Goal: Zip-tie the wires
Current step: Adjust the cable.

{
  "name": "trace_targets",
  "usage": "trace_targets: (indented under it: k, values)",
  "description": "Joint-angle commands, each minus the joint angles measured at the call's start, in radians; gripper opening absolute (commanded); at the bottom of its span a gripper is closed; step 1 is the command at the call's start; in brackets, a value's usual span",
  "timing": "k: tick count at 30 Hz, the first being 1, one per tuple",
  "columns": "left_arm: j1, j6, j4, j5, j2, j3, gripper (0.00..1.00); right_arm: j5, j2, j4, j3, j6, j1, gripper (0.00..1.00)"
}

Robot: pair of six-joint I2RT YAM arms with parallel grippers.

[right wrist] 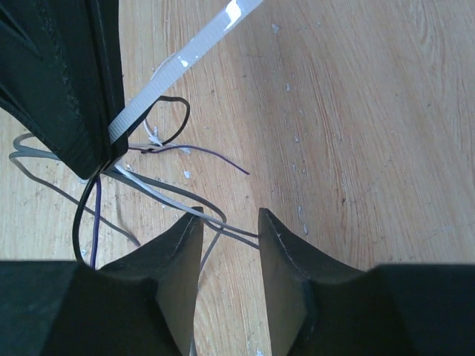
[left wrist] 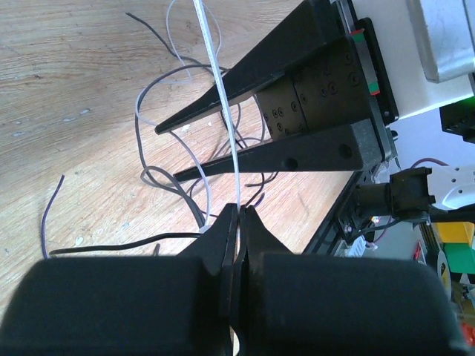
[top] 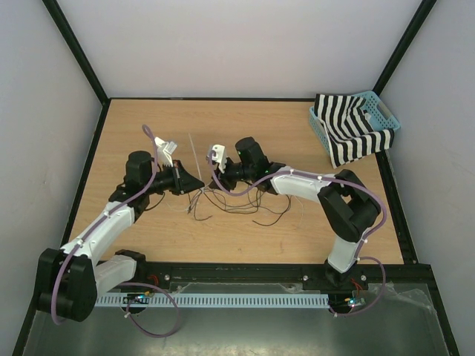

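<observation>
The wires (top: 234,200) lie in loose black and grey loops on the wooden table between the two arms. My left gripper (top: 197,182) (left wrist: 239,213) is shut on a white zip tie (left wrist: 223,96), which runs up and away from its tips. The zip tie (right wrist: 185,58) also shows in the right wrist view, coming out of the left gripper (right wrist: 70,81). My right gripper (top: 215,176) (right wrist: 228,222) stands open low over the table, facing the left one. Two pale grey wires (right wrist: 223,222) cross the gap between its fingertips. Its black fingers (left wrist: 252,81) appear in the left wrist view.
A blue basket (top: 386,115) holding a black-and-white striped cloth (top: 349,130) sits at the back right corner. Black frame rails edge the table. Small white flecks dot the wood near the wires.
</observation>
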Motion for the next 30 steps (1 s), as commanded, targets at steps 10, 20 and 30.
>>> trace_targets:
  k: [10,20,30]
  values:
    - [0.007,0.013,-0.002,0.002,0.003,0.035,0.0,0.042,-0.045,-0.092,-0.002,-0.092,0.001,0.0]
    - [0.007,0.021,-0.02,-0.006,-0.009,0.033,0.0,0.115,-0.165,-0.092,-0.118,-0.045,-0.053,0.0]
    - [0.009,0.026,-0.025,-0.01,-0.021,0.031,0.0,0.069,-0.186,-0.101,-0.13,0.006,-0.067,0.19]
